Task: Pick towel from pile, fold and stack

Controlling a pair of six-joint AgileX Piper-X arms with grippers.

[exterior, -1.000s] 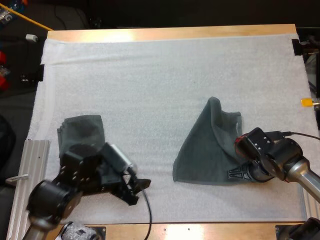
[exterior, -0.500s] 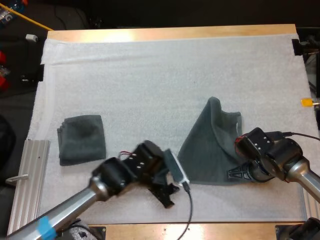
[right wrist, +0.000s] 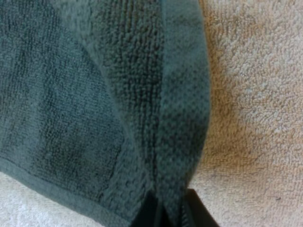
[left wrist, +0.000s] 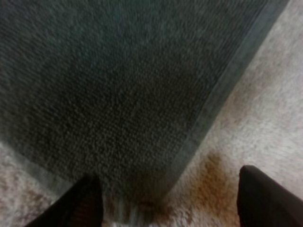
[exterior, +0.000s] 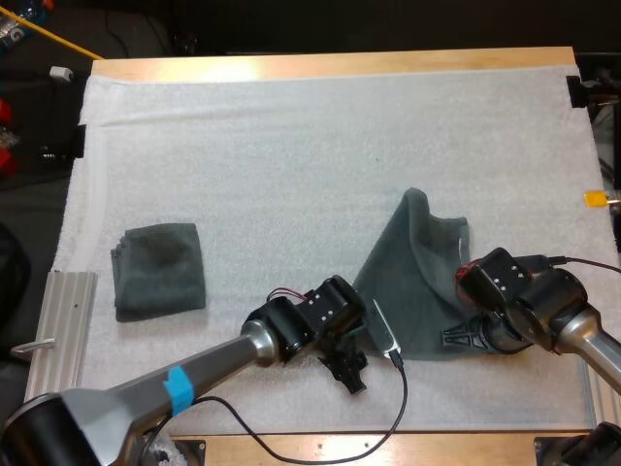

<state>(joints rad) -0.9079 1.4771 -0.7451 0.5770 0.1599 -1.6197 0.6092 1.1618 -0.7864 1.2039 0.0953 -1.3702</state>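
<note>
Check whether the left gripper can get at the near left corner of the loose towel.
Probably yes. The left gripper hangs open at that corner of the towel, fingers apart on either side of it, with the cloth on the mat between. The right gripper pinches the towel's right side, clear of that corner.

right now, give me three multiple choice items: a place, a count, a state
1. How many towels lie on the mat? A one; B two; C three.
2. Where is the left gripper? A at the mat's left edge; B at its far edge; C at the spread towel's near corner.
3. The right gripper is: A shut on the spread towel's edge; B open; C shut on nothing.
1 B, one folded towel, one spread. 2 C, its fingers flank that corner. 3 A, fingers pinch the hem.
</note>
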